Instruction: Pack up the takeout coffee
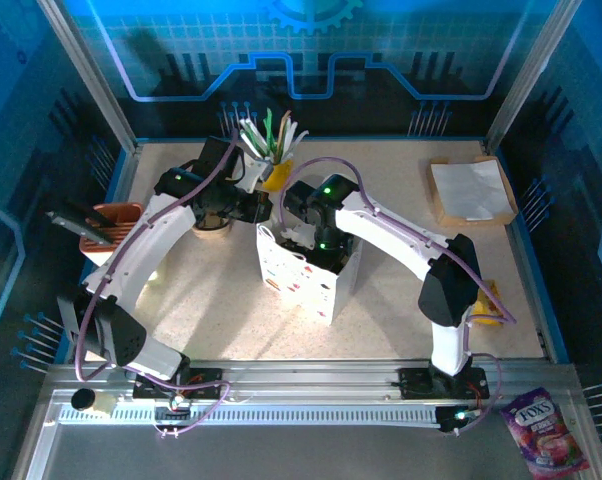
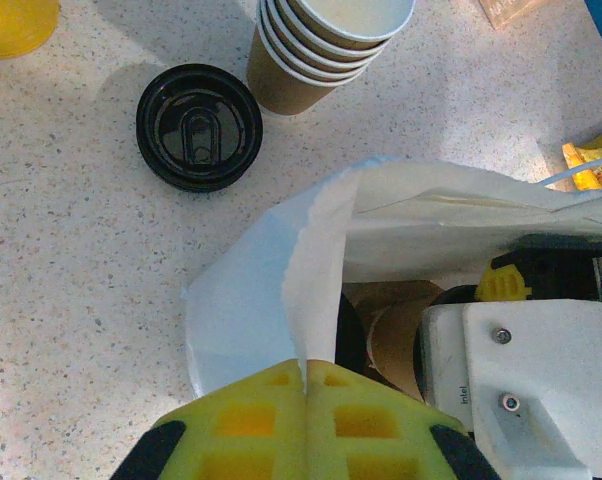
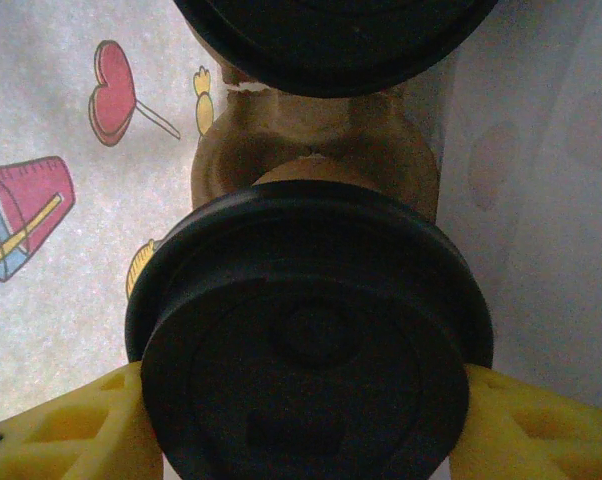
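1. Right gripper (image 3: 301,420) clasps a black-lidded coffee cup (image 3: 311,340) inside the white paper bag (image 3: 41,120), with a second black lid (image 3: 331,40) just beyond it.
2. Left gripper (image 2: 306,390) is clenched on the bag's rim.
3. A third black lid (image 2: 199,127) sits on the table (image 2: 61,280) beside stacked cups (image 2: 321,50).

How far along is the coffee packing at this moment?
Done: one black-lidded cup appears already inside the white paper bag. In hand: the left claw pinches the bag's rim, and the right claw grips a second lidded cup inside the bag, not yet released. Left: a third black lid lies on the table beside the stack of lidless cups, outside the bag.
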Available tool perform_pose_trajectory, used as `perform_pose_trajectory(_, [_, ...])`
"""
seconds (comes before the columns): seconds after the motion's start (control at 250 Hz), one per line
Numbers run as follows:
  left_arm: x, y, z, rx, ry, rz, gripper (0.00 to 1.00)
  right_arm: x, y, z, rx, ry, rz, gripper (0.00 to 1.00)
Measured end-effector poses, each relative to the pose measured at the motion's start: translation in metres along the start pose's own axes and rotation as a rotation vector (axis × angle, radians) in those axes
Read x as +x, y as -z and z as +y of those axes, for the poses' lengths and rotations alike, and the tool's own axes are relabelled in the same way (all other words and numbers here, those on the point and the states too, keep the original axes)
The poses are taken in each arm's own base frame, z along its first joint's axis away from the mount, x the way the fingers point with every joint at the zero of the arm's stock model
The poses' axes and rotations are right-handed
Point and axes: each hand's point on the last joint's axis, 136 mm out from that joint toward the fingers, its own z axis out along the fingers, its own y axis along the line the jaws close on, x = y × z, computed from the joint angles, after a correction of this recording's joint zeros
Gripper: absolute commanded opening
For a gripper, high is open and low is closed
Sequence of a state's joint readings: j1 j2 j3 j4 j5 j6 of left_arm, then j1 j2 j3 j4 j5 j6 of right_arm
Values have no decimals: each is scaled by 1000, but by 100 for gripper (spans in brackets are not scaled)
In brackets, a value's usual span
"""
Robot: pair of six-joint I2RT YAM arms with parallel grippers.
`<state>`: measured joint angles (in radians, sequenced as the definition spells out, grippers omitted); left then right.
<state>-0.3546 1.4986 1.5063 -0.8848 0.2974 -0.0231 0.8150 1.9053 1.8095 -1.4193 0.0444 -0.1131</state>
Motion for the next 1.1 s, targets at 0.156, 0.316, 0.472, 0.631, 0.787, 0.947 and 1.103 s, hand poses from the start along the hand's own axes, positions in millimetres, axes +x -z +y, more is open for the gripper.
perform_pose_trajectory(0.156, [0, 0, 0, 0, 0, 0, 0, 1, -1, 0, -1, 0, 3, 45])
perform_pose_trajectory(0.316, [0, 0, 0, 0, 0, 0, 0, 1, -1, 0, -1, 0, 4, 45])
perform_pose_trajectory(0.472, [0, 0, 0, 0, 0, 1, 0, 0, -3, 0, 0, 0, 3, 45])
perform_pose_trajectory(0.631, [1, -1, 0, 0, 1, 2, 0, 0, -3, 0, -1, 0, 2, 45])
perform_pose_trajectory(0.787, [1, -1, 0, 0, 1, 3, 0, -1, -4, 0, 0, 0, -2, 44])
perform_pose_trajectory(0.947, [1, -1, 0, 0, 1, 3, 0, -3, -8, 0, -4, 0, 2, 44])
perform_pose_trajectory(1.103, [1, -1, 0, 0, 1, 3, 0, -4, -13, 0, -9, -1, 9, 44])
